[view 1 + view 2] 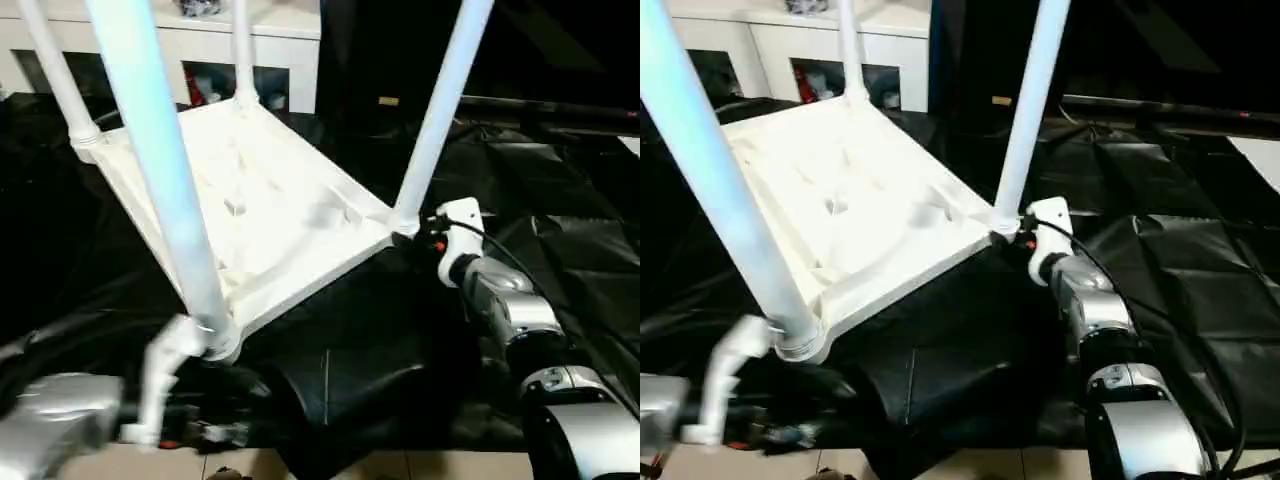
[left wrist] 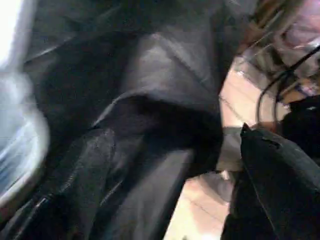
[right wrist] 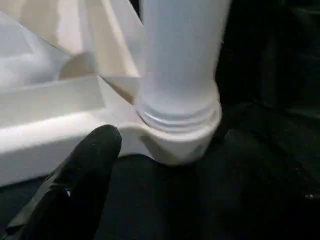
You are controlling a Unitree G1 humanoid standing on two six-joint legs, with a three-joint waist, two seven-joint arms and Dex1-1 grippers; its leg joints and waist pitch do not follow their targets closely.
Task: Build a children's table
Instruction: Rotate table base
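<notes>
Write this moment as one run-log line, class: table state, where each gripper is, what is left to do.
table top: upside down, four legs socketed | right gripper: beside near-right leg socket, holding nothing | left gripper: below near-left corner | left: turn table upright

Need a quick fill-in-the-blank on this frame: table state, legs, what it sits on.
The table top lies with its ribbed underside facing ____.
The number of legs standing in its corner sockets is ____.
The sheet under the table is ____ in colour.
The right gripper is at the corner socket nearest the robot's ____ side.

Missing words: up; four; black; right
</notes>
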